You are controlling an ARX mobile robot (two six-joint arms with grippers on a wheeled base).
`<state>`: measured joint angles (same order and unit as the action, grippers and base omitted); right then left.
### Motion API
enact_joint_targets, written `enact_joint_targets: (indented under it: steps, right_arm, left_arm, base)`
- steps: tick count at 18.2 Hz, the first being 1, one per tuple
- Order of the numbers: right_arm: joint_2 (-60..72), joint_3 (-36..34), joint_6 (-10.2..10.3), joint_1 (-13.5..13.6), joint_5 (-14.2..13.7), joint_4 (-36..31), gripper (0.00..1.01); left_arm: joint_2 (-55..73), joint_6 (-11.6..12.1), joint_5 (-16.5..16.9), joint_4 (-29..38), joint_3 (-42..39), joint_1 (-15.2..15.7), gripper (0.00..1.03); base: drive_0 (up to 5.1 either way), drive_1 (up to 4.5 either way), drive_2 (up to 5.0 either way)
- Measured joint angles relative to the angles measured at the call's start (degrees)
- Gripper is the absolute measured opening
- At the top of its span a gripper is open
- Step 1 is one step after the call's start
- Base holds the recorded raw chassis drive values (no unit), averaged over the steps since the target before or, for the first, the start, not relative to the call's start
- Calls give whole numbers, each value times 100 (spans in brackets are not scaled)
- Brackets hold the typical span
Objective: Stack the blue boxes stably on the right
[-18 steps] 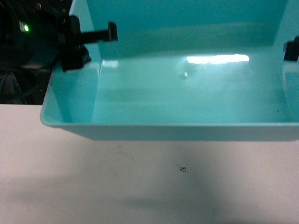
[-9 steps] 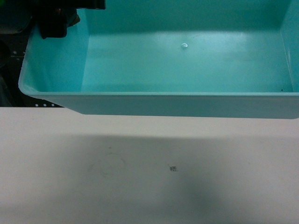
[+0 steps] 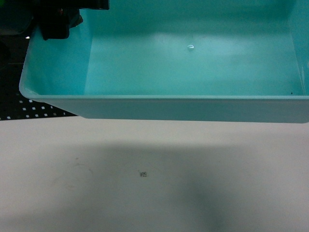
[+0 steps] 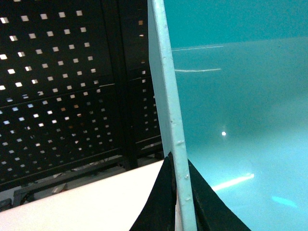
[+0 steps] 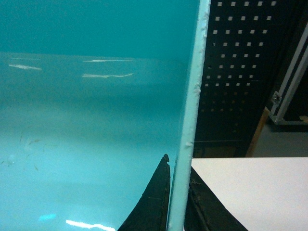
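One blue box (image 3: 159, 104), a light turquoise tub with nothing inside, hangs level above the white table (image 3: 145, 203) and fills the upper half of the head view. My left gripper (image 4: 178, 166) is shut on the box's left wall (image 4: 168, 106), one finger outside and one inside. It shows as a black shape (image 3: 58, 19) at the box's top left corner in the head view. My right gripper (image 5: 179, 168) is shut on the right wall (image 5: 192, 96) the same way. The head view does not show the right gripper.
The box casts a wide shadow on the table, where a small dark mark (image 3: 142, 174) sits. A black perforated panel (image 4: 57, 96) stands behind the table on the left and on the right (image 5: 240, 72). A metal frame post (image 5: 288, 91) is at far right.
The box rose and levelled in the head view a second ago and has held still since. The table mark slid left and the perforated panel came into view at left.
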<state>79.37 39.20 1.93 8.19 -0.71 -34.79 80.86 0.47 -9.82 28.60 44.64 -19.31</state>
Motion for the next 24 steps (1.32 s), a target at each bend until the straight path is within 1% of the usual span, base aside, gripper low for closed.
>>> enact_joint_targets:
  steps: [24]
  right_arm:
    - [0,0,2,0,0,4,7]
  left_arm:
    - [0,2,0,0,2,0,2]
  base:
    - [-150,-150,-150]
